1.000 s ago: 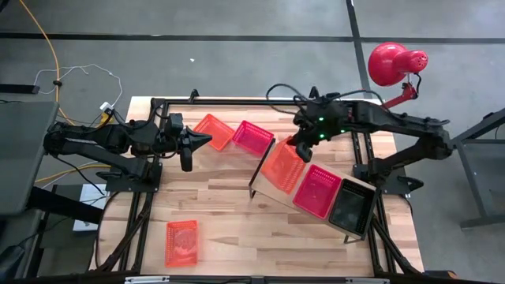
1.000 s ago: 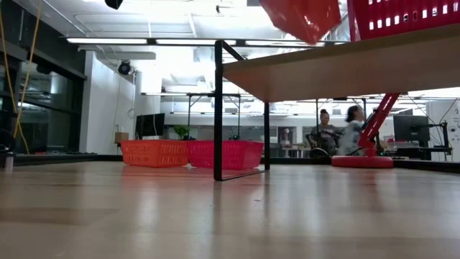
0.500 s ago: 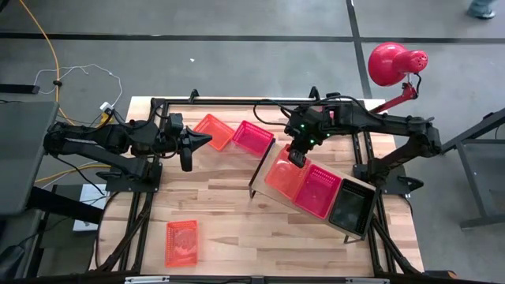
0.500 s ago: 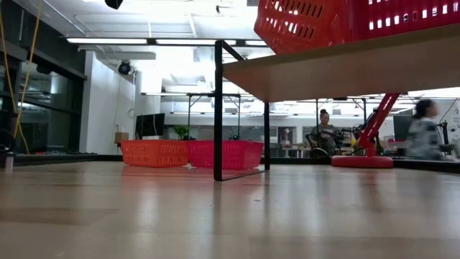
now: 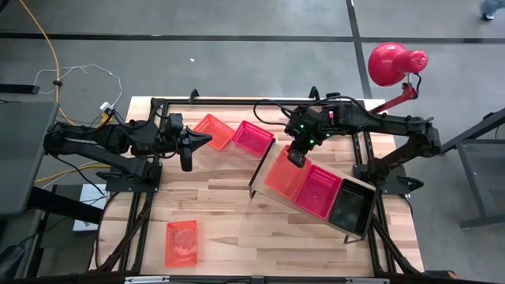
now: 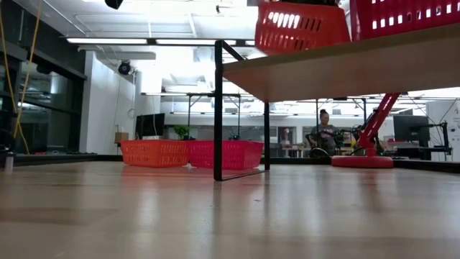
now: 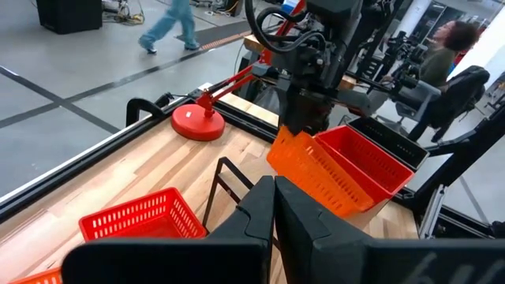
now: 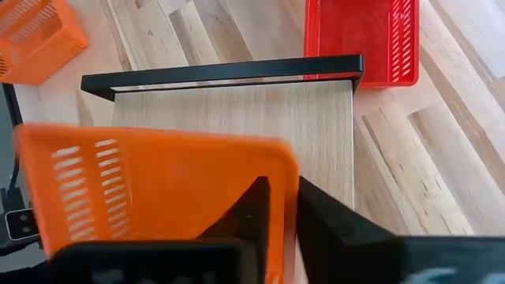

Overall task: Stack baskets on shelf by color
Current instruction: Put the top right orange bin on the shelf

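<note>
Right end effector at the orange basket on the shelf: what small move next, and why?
Probably open fully and lift clear. The right end effector grips the rim of the orange basket, which sits on the shelf beside the red basket.

The counter (image 5: 229, 213) carries three loose baskets (image 5: 182, 241) and the shelf (image 5: 272, 162), which holds orange, red and black baskets.

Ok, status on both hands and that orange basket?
Right hand pinching orange basket rim on shelf. Left hand shut, idle. Nothing in the way.
</note>
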